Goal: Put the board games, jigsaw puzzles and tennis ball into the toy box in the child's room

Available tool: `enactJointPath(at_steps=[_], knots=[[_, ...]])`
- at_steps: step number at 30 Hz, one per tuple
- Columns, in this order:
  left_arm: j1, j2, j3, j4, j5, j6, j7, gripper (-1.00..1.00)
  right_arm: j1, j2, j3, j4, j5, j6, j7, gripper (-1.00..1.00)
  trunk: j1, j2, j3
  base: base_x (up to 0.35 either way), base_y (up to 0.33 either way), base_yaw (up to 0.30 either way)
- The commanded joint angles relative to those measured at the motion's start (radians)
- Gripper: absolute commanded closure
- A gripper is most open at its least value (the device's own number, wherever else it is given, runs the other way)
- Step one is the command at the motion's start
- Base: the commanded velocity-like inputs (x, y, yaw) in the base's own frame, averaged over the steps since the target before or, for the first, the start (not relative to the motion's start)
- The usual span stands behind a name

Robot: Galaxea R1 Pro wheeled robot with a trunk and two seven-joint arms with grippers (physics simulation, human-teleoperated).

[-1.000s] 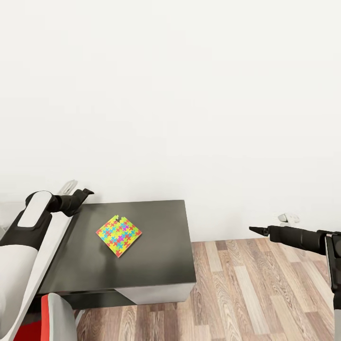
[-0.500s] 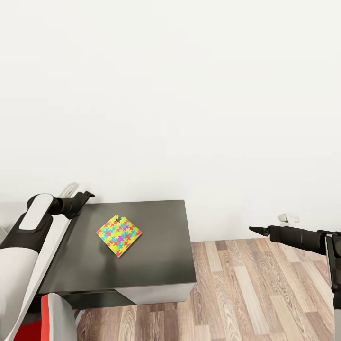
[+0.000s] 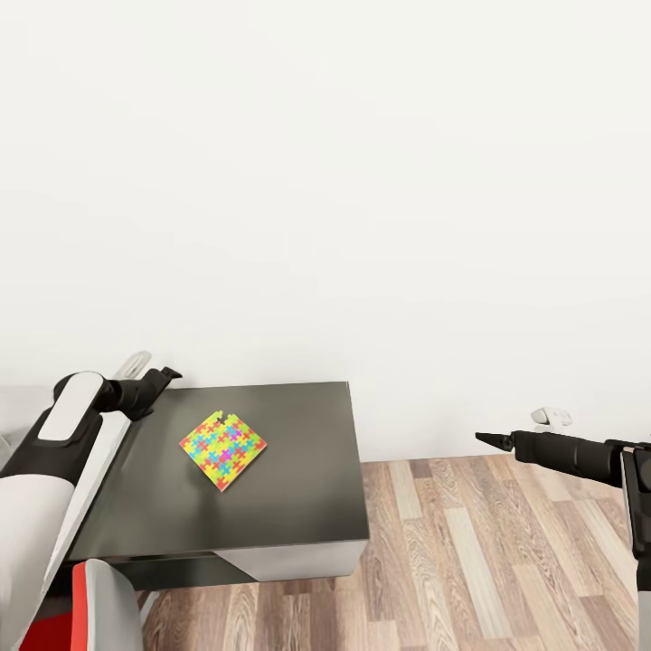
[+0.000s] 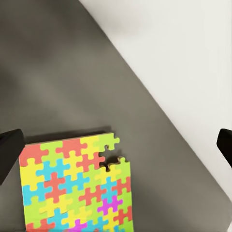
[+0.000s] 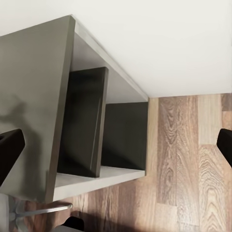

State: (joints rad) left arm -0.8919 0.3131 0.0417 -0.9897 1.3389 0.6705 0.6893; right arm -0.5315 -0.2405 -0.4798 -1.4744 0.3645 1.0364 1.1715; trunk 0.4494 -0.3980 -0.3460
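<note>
A jigsaw puzzle [image 3: 223,448] of yellow, green, blue, pink and orange pieces lies flat, turned corner-on, near the middle of a dark grey cabinet top [image 3: 298,488] that stands against a white wall [image 3: 362,181]. The left end effector [image 3: 166,373] hangs over the cabinet's far left corner, near the puzzle but apart from it; in the left wrist view its black fingers [image 4: 9,152] sit wide apart and empty. The right end effector [image 3: 485,440] is held out over the wood plank floor [image 3: 488,561], well apart from the cabinet, its fingers [image 5: 8,150] likewise spread
</note>
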Motion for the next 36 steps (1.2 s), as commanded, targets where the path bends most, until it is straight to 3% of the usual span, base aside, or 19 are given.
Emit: enactJointPath(at_steps=[1,14,36], knots=[[-0.001,0.0,0.001,-0.001,0.01,0.001,0.01,-1.0,-0.001,0.0,-0.001,-0.001,0.009,0.006,0.01,-1.0,0.001,-0.002,-0.002,0.0,-0.15,0.0],[0.007,0.001,0.0,-0.002,0.01,0.001,0.006,-1.0,-0.001,0.001,-0.002,-0.002,0.008,0.004,0.01,-1.0,0.001,-0.002,-0.002,0.0,-0.15,0.0],[0.011,0.002,0.0,-0.003,0.011,0.001,0.004,-1.0,-0.001,0.001,-0.001,-0.004,0.008,0.004,0.01,-1.0,0.001,-0.002,-0.002,0.0,-0.019,0.0]])
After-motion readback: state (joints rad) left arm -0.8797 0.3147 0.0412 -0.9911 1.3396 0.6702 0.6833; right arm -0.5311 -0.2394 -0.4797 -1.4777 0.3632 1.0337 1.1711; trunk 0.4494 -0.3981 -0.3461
